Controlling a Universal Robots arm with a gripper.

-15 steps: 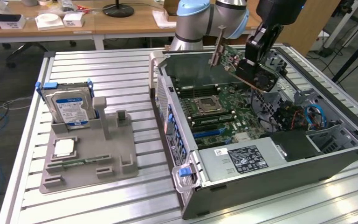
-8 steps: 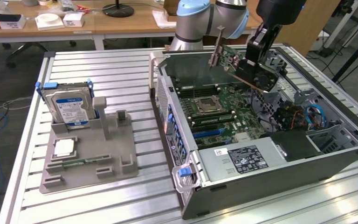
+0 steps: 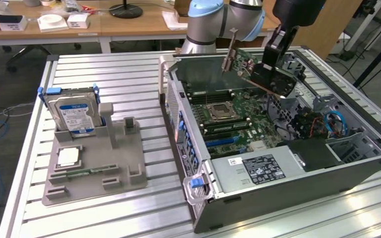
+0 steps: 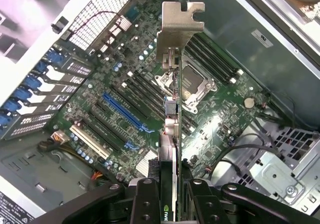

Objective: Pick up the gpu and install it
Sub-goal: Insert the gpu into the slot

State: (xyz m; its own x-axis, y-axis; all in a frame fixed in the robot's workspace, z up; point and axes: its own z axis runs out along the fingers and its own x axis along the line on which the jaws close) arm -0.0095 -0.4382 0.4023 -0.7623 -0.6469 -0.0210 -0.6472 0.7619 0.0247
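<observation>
The gpu [image 3: 249, 63] hangs tilted in the air over the open computer case [image 3: 289, 203], near its far wall. Its green board, black cooler [image 3: 280, 80] and silver end bracket [image 3: 230, 52] all show. My gripper [image 3: 269, 63] is shut on the card's upper edge. In the wrist view the gpu [image 4: 172, 134] is seen edge-on, its bracket [image 4: 180, 26] pointing away, my gripper [image 4: 172, 204] clamped around it with black fingers [image 4: 146, 204] on each side. Below it lies the motherboard [image 4: 225, 114] with a long blue slot [image 4: 125, 115] and black slots beside it.
On the slatted metal table [image 3: 111, 69], a grey fixture [image 3: 101, 173] holds a hard drive [image 3: 75, 114], a processor chip [image 3: 68, 157] and a memory stick [image 3: 88, 172]. Inside the case are the power supply [image 3: 257, 168], the processor socket [image 3: 220, 113] and blue cables [image 3: 333, 121].
</observation>
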